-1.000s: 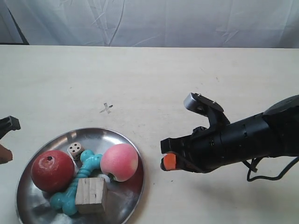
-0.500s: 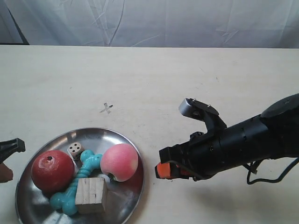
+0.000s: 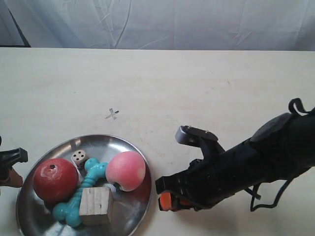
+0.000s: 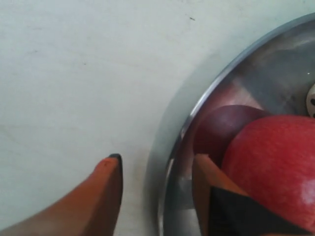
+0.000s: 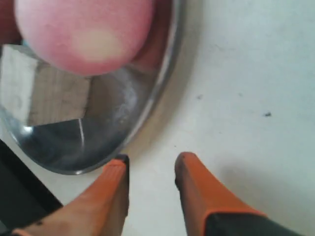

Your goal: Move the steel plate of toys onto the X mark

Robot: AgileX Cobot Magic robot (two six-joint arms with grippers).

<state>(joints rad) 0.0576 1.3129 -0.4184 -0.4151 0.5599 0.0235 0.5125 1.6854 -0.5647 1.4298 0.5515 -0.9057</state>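
The steel plate (image 3: 106, 145) lies at the table's near left, holding the red apple (image 3: 55, 179), pink peach (image 3: 126, 170), turquoise bone (image 3: 81, 189), wooden cube (image 3: 95, 205) and white die (image 3: 78, 158). The X mark (image 3: 112, 114) is drawn on the table beyond the plate. My left gripper (image 4: 156, 160) is open and straddles the plate's rim (image 4: 197, 113), one finger on the table side, the other inside beside the apple (image 4: 275, 162). My right gripper (image 5: 151, 160) is open over bare table, one fingertip at the plate's edge (image 5: 147, 98), near the peach (image 5: 83, 34) and cube (image 5: 44, 88).
The right arm (image 3: 246, 162) reaches in from the exterior view's right, low over the table. The left gripper (image 3: 11, 167) shows at that view's left edge. A white cloth backdrop (image 3: 162, 22) hangs behind the table's far edge.
The right arm has swung down and toward the plate, bringing its orange fingertips close to the plate's right edge. The left gripper has edged in to the plate's left rim.
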